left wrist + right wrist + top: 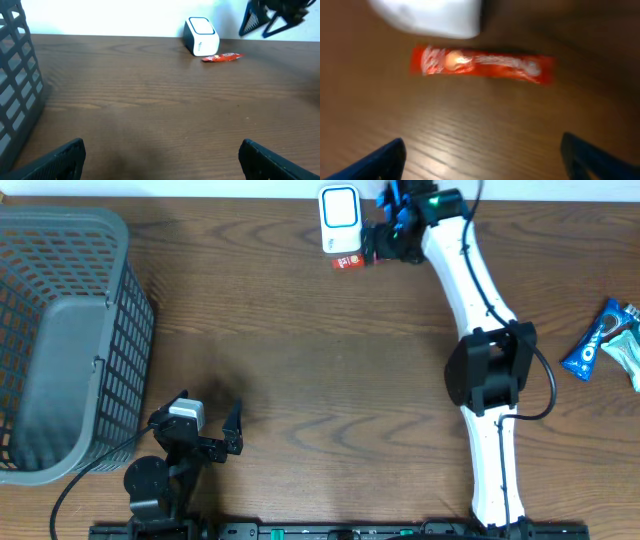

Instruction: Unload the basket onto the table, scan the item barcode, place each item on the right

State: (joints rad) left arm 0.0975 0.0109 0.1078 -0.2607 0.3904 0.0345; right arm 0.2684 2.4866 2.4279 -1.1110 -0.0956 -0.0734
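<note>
Mock shop checkout; barcode scanner (339,215), shopping basket (135,320).

In your right wrist view the long red snack wrapper (482,65) is smeared by blur, so you cannot read its print or find a barcode. The white box-shaped scanner (427,17) above it is cut off by the top edge, and the dark blue fingers (385,157) show only as tips in the bottom corners. From overhead, only a small red end of that wrapper shows, the grey plastic mesh basket (60,340) runs off the left edge, and the blue snack packet (598,340) is too small to read.
</note>
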